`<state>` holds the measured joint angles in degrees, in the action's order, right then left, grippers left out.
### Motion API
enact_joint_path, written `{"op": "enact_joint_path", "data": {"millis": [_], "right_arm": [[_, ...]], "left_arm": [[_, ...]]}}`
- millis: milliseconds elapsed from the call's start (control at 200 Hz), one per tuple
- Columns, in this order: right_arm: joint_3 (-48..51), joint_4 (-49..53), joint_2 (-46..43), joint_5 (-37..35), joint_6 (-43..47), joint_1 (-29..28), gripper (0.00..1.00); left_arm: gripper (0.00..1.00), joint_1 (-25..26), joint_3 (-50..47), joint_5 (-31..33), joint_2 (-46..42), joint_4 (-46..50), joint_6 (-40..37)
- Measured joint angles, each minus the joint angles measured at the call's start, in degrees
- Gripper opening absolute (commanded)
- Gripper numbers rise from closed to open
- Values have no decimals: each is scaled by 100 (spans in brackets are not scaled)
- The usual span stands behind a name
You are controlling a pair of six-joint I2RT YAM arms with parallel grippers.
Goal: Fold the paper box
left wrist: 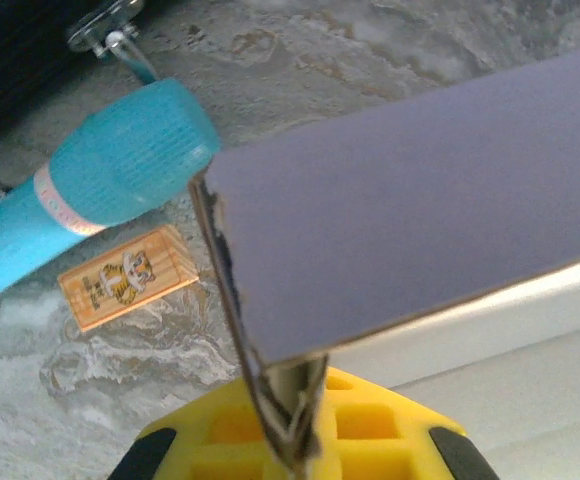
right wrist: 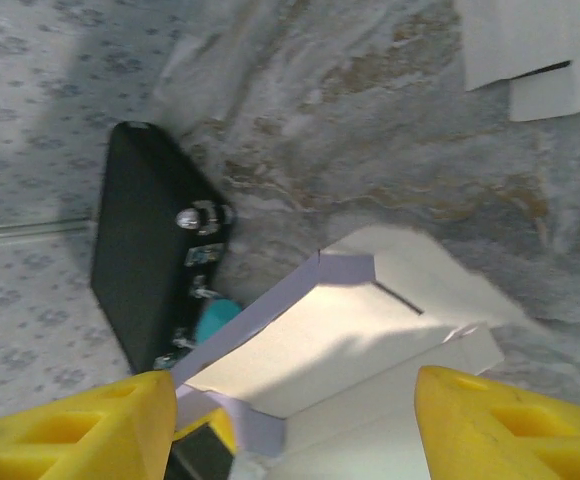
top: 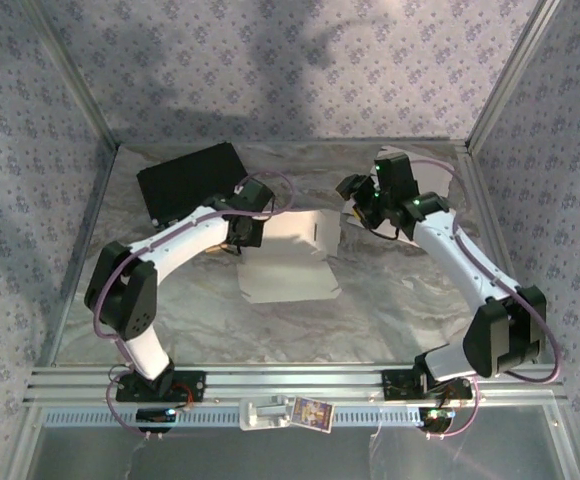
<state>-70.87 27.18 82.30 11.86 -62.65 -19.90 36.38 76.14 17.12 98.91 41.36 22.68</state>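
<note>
**Paper box (top: pixel 290 275) pinched on the left, free on the right**

You have the paper box lying near the middle of the marbled table (top: pixel 400 300). Its flat panel is spread toward the arms, and a raised part stands at the far side. Your left gripper (top: pixel 245 228) sits at the box's left edge. In the left wrist view that gripper (left wrist: pixel 290 440) is clenched on the sheet. The thin cardboard edge runs straight down between the yellow pads (left wrist: pixel 370 425), and a broad panel of the box (left wrist: pixel 420 210) rises out of the pinch and spreads to the right.

Your right gripper (top: pixel 353 192) hangs just beyond the box's far right corner. Seen from its wrist, its two yellow fingers (right wrist: pixel 510 425) stand wide apart and grasp nothing. A raised flap of the box (right wrist: pixel 340 340) lies in the space between them. You cannot tell from these views whether either finger touches the card.

Around the work you see a black case (top: pixel 190 180) at the far left of the table. A teal cylinder (left wrist: pixel 120 170) and a small wooden block with a tiger picture (left wrist: pixel 125 275) lie on the table just left of the pinched edge.
</note>
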Motion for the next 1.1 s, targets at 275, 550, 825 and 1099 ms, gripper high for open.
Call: {"op": "enact_joint_path", "data": {"millis": [275,550,825,1099], "right_arm": [[-675,367,1016,-13,321,-76,64],[-1276,442,1974,37,592,-315,58],[-1362,501,2210,227,656,-481,57],[-1132,417,2094,555,533,-437,55]], "left_arm": [[0,7,184,-17,262,-129,-448],[0,50,184,-24,284,-223,-514],[0,48,184,-26,289,-247,-507],[0,44,46,-131,275,-566,-505]]}}
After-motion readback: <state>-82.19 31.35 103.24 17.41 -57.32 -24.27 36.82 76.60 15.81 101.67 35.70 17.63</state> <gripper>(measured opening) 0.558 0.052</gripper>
